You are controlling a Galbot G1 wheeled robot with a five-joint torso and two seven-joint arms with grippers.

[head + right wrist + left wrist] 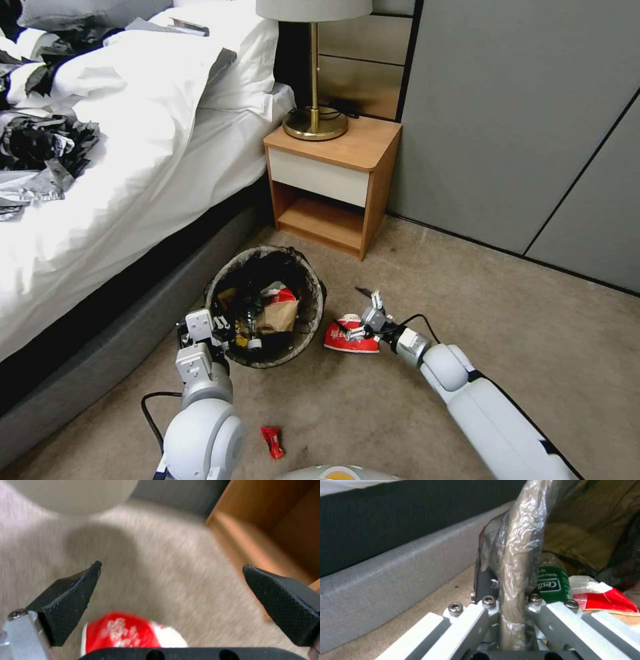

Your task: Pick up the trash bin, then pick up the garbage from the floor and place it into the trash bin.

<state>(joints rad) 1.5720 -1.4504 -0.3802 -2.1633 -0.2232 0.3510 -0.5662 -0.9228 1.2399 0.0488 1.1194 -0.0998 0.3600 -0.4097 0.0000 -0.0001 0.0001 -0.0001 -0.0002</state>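
The trash bin (267, 251) is beside the bed, tipped toward me, its dark bag liner folded over the rim. My left gripper (219, 328) is shut on the near rim; the left wrist view shows the gripper (512, 586) clamping the liner-covered rim (520, 537). Inside lie a green-labelled bottle (553, 583), a red-and-white packet (606, 598) and brown paper (279, 313). To the bin's right, a red-and-white snack packet (348, 337) of garbage lies on the carpet. My right gripper (359, 312) hangs open just above it, and the packet (126, 633) is below its spread fingers (71, 597).
A small red wrapper (272, 442) lies on the carpet near my base. A wooden nightstand (333, 190) with a brass lamp (315, 120) stands behind the bin. The bed (100, 200) runs along the left and grey wall panels (520, 133) along the right. Open carpet (480, 307) lies to the right.
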